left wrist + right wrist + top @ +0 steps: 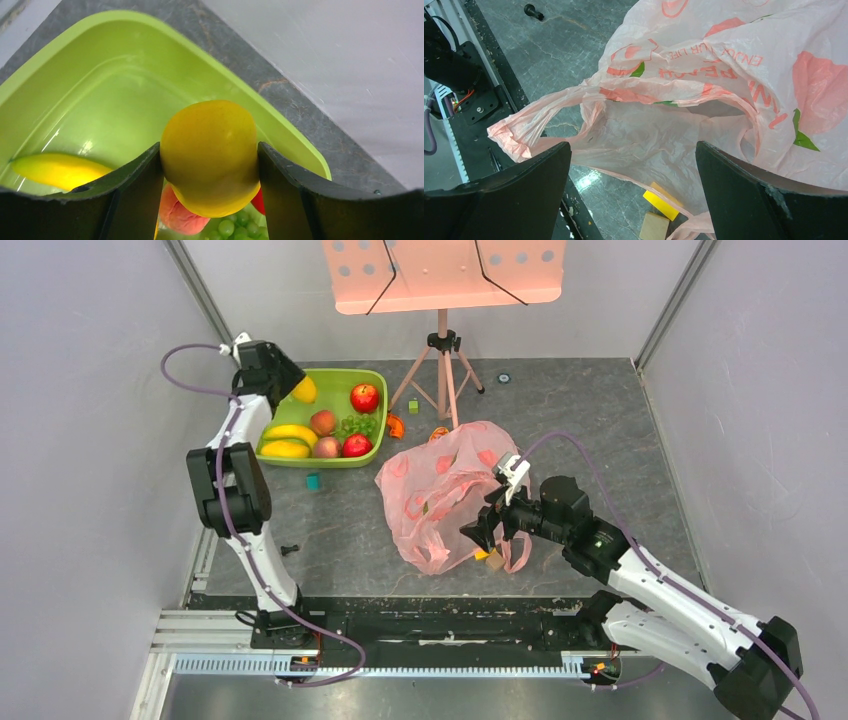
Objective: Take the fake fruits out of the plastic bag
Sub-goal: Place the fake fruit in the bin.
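Observation:
My left gripper (292, 386) is shut on a yellow mango-shaped fake fruit (210, 150), held above the far left corner of the lime-green basin (75, 90). Other fake fruits lie in the basin: bananas (288, 438), red apples (365, 397), peaches (322, 422) and green grapes (358, 426). The pink plastic bag (440, 490) lies crumpled at the middle of the table. Its mouth (664, 130) faces my right gripper (632, 145), which is open just in front of it. No fruit shows inside the bag.
A yellow cube (661, 205) and a tan cube (654, 226) lie under the bag's near edge. A salmon music stand on a tripod (443, 360) stands at the back. A teal cube (313, 481) and small orange bits (395, 425) lie beside the basin. Grey walls close both sides.

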Robot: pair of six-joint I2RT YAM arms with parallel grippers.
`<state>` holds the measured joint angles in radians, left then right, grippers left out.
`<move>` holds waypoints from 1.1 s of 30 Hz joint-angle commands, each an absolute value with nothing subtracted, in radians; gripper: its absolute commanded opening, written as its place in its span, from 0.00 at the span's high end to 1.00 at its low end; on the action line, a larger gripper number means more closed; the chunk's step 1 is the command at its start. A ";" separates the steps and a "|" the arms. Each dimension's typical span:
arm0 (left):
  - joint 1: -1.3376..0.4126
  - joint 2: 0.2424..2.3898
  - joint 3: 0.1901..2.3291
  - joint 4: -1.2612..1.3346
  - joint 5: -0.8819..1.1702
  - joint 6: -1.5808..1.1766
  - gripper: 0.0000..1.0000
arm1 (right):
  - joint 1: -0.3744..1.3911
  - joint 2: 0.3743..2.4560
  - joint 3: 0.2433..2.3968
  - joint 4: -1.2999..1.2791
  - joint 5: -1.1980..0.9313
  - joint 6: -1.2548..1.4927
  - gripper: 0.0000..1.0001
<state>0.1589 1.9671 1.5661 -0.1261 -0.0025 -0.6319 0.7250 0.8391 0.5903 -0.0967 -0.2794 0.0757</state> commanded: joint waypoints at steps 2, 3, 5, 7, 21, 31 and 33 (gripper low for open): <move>0.105 2.029 1.704 -0.184 -0.124 -0.460 0.74 | 0.731 0.843 0.586 -0.080 -0.271 0.055 0.02; 0.101 2.039 1.716 -0.197 -0.146 -0.449 0.74 | 0.729 0.844 0.584 -0.081 -0.270 0.054 0.02; 0.097 2.056 1.731 -0.219 -0.193 -0.428 0.74 | 0.730 0.847 0.581 -0.079 -0.267 0.051 0.02; 0.095 2.065 1.734 -0.228 -0.234 -0.407 0.74 | 0.730 0.855 0.581 -0.080 -0.268 0.048 0.02; -0.056 2.155 1.830 -0.278 -0.568 -0.144 0.72 | 0.730 0.883 0.592 -0.086 -0.280 0.033 0.02; -0.098 2.220 1.835 -0.269 -0.697 -0.028 0.59 | 0.730 0.882 0.591 -0.085 -0.295 0.028 0.02; -0.101 2.233 1.835 -0.276 -0.719 -0.023 0.53 | 0.730 0.882 0.589 -0.084 -0.294 0.028 0.02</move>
